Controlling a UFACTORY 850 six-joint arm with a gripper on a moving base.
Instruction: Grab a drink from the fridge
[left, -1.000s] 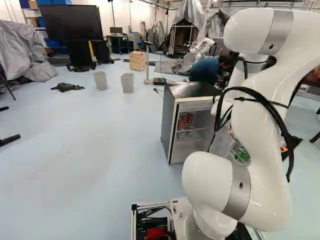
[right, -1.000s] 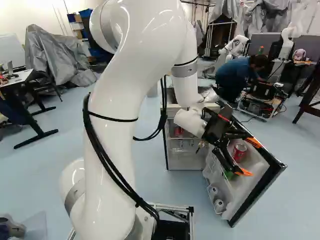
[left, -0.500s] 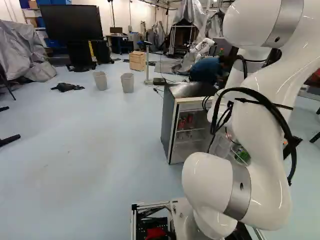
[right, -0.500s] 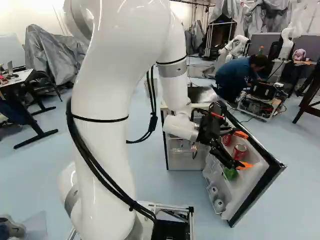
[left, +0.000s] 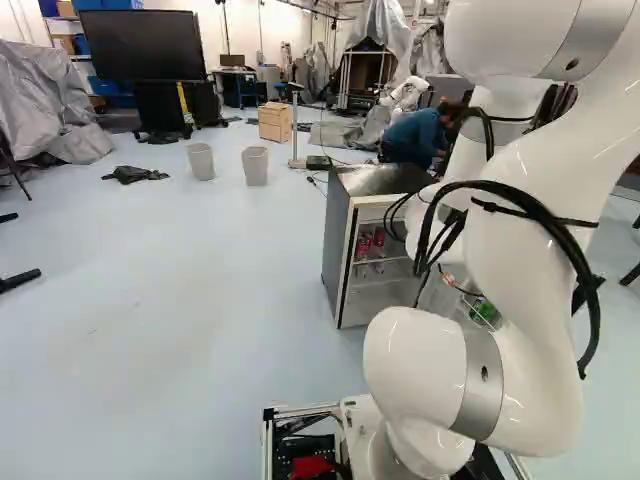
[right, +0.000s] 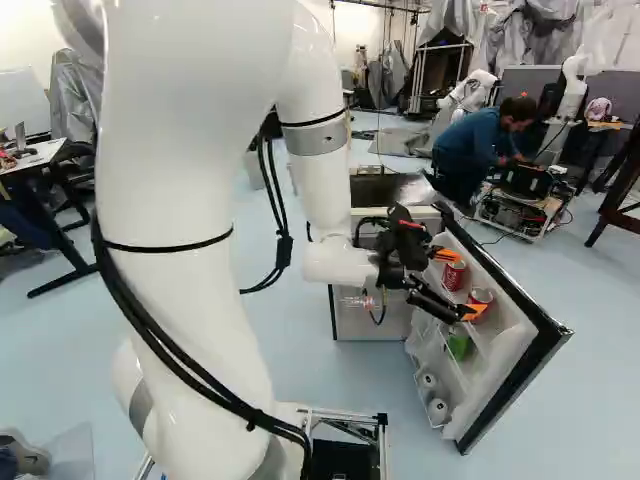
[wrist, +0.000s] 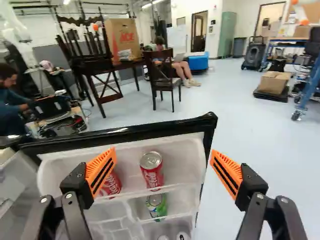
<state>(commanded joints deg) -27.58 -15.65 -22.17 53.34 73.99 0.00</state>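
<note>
The gripper (right: 460, 284) stands open by the upper shelf of the open fridge door (right: 520, 385), its fingers level. In the wrist view the gripper (wrist: 164, 164) has orange pads far apart with nothing gripped. One red can (wrist: 152, 172) stands upright on the door shelf, ahead of and between the fingers; a second red can (wrist: 113, 184) is partly hidden behind one finger. A green can (wrist: 157, 204) is on the shelf below. The fridge (left: 338, 245) holds more red cans (left: 363, 243) inside; my arm hides part of its front.
The door's black edge (wrist: 125, 133) rises behind the cans. Beyond it are a wooden chair (wrist: 162, 80) and a stacked table (wrist: 107, 67). Another robot (right: 470, 92) stands farther back. Two bins (left: 254, 166) stand on the floor left of the fridge.
In the right base view my arm has moved left, and the open gripper has drawn back and levelled out beside the door's upper shelf. Base, fridge and door have stayed put.
</note>
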